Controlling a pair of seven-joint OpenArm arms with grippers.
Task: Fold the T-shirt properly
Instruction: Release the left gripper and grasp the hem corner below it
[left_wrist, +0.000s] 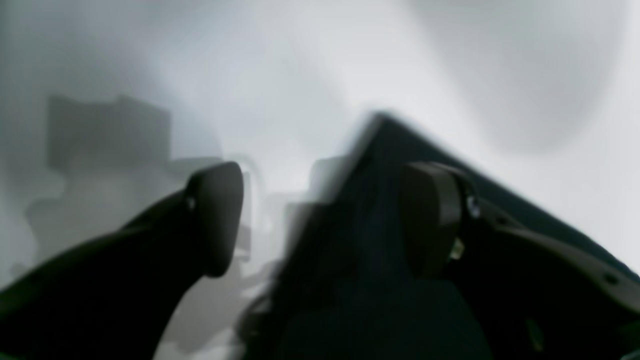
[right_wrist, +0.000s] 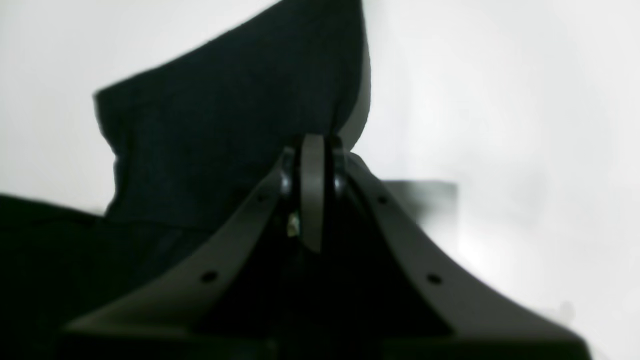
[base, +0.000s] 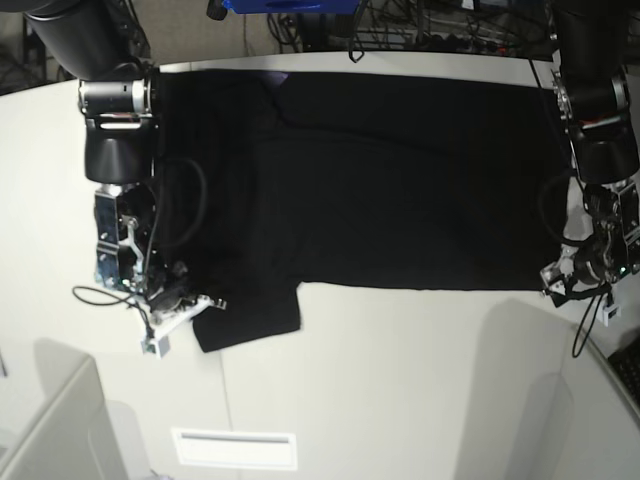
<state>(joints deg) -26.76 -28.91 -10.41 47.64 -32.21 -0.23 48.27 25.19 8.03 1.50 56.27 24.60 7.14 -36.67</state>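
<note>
Shirt (base: 380, 180): plain black side up, spread flat across the table from 9 to 3 o'clock in the base view; its long lower edge runs straight from centre toward 3 o'clock.
Sleeve (base: 250, 315): juts from the shirt body toward 7 o'clock; its end lies on bare table.
Table (base: 400, 390): white; bare over the 4 to 8 o'clock half of the base view.
Right gripper (base: 190, 300): at 8 o'clock in the base view, at the sleeve's outer edge; clenched on the cloth.
Right gripper, wrist view (right_wrist: 312, 150): fingers pressed together with a fold of black cloth (right_wrist: 225, 130) pinched between them; the cloth rises toward 12 o'clock and spreads toward 9 o'clock.
Left gripper (base: 580, 270): at 3 o'clock in the base view, just beside the shirt's lower corner at that side.
Left gripper, wrist view (left_wrist: 320, 220): released, jaws standing wide apart; nothing gripped between them.
Left fingers (left_wrist: 217, 215): one pad at 9 o'clock over white table, the other at 3 o'clock in front of black cloth.
Shirt corner (left_wrist: 380, 200): blurred dark wedge pointing toward 12 o'clock, between the pads and nearer the 3 o'clock one; contact cannot be told.
Slot (base: 235, 448): pale rectangular plate set in the table at 6 o'clock, well apart from the shirt.
</note>
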